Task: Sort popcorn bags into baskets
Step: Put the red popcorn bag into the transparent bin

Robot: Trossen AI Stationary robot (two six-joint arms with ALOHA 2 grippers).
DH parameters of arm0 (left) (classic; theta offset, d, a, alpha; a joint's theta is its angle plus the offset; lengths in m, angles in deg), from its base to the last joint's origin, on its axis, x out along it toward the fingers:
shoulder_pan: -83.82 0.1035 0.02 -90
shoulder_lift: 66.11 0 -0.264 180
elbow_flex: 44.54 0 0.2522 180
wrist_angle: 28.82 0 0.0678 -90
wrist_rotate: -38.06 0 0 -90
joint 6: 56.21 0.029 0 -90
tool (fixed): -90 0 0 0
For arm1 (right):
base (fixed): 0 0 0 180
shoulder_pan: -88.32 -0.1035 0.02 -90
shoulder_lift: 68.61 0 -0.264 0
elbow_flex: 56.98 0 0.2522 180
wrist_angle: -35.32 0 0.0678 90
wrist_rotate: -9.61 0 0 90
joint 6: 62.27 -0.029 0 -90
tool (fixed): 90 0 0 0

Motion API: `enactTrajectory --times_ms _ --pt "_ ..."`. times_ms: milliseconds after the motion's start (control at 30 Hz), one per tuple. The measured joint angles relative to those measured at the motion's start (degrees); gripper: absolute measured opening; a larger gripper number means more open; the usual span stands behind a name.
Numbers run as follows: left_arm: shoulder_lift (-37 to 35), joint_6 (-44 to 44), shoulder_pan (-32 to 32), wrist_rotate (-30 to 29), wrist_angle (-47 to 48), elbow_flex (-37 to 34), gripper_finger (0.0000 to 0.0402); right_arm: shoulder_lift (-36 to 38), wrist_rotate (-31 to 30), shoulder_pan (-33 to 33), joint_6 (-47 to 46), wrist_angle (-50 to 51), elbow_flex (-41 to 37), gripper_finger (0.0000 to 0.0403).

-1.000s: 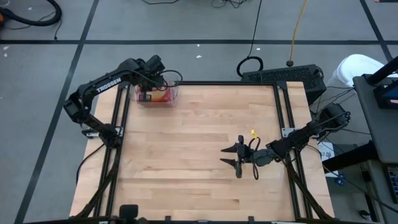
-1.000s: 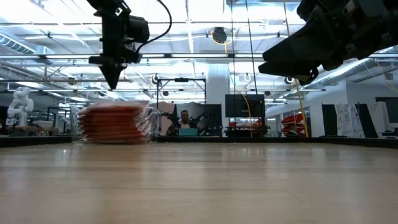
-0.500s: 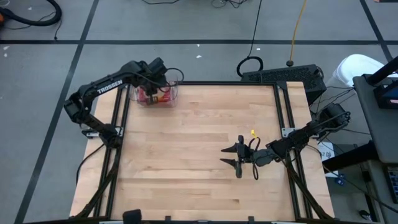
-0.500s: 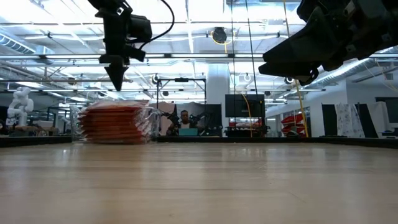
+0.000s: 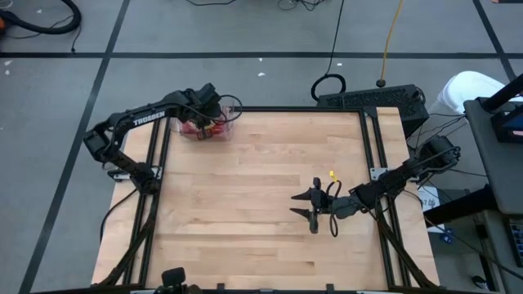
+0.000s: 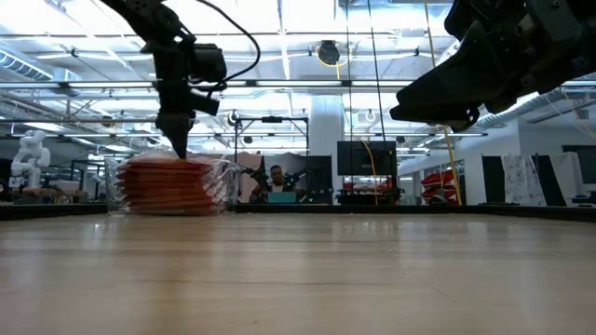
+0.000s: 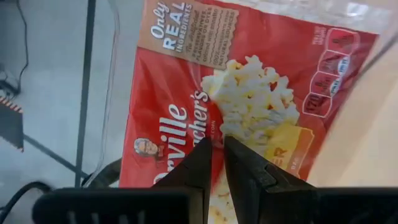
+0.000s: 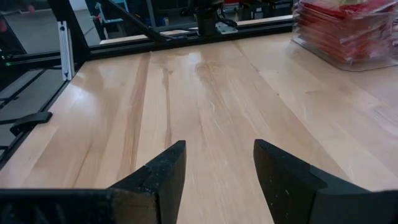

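Note:
A stack of red popcorn bags (image 6: pixel 172 181) lies in the clear basket (image 5: pixel 231 124) at the table's far left corner. The top bag (image 7: pixel 249 81) faces up, showing its popcorn picture. My left gripper (image 7: pixel 219 144) points steeply down over the middle of that bag, shut, with nothing between its fingers. In the low view its tips (image 6: pixel 177 151) stand level with the stack's top. My right gripper (image 5: pixel 306 206) hangs open above the bare table at the right, near the middle, with nothing in it (image 8: pixel 219 165). My left gripper comes from above, its shut fingertips (image 7: pixel 208 149) at the printed face of the top bag (image 7: pixel 186 124), near the bag's middle. I cannot tell whether they touch it. The bag lies flat on the stack.
Bare wooden tabletop (image 5: pixel 261 196) stretches between the two arms. A small yellow bit (image 5: pixel 333 174) lies just beyond my right gripper. Black frame rails (image 5: pixel 368 147) run along the table's edges, and a black box (image 5: pixel 372 100) sits past the far right corner.
My left gripper has come down toward the stack in the basket and has rolled about its own pointing line, staying shut. The bags and the basket have kept their place.

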Motion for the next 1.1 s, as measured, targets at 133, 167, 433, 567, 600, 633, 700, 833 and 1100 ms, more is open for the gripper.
enactTrajectory --times_ms 133,167,433,567,600,633,700,833,1100 --pt "-0.23 1.29 1.27 -1.23 -1.32 -2.73 0.0051 0.00 0.00 0.02 0.54 0.00 0.00 0.0182" --pt "-0.22 1.64 1.33 -1.35 -1.77 -3.35 0.0051 0.00 0.00 0.02 0.85 -0.02 0.00 0.0182" --pt "-0.13 0.75 0.73 0.25 -7.68 -5.41 0.0051 0.00 -0.02 0.02 1.98 -0.02 0.00 0.0182" --pt "-0.11 1.41 -0.44 -0.61 -8.08 -5.24 0.0051 0.00 -0.02 0.02 1.98 -0.02 0.00 0.0182" --pt "-0.47 0.94 -0.74 -1.88 -8.09 -5.25 0.0051 0.00 -0.02 0.02 1.96 -0.02 0.00 0.0182" --pt "-0.78 0.38 -1.06 -3.42 -8.08 -5.30 0.0051 0.00 -0.02 0.02 1.90 -0.02 0.00 0.0182" --pt "-1.62 -0.15 -1.75 -6.65 -7.83 -5.41 0.0051 0.00 -0.02 0.02 1.84 0.29 0.00 0.0182" --pt "-4.83 -0.29 -2.59 -9.88 -7.28 -5.52 0.0051 0.00 -0.04 0.02 1.96 0.39 0.00 0.0182" --pt "-11.73 -9.12 -6.26 -8.73 -6.01 -5.41 0.0051 0.00 -0.24 0.07 2.04 1.21 0.00 0.0182"
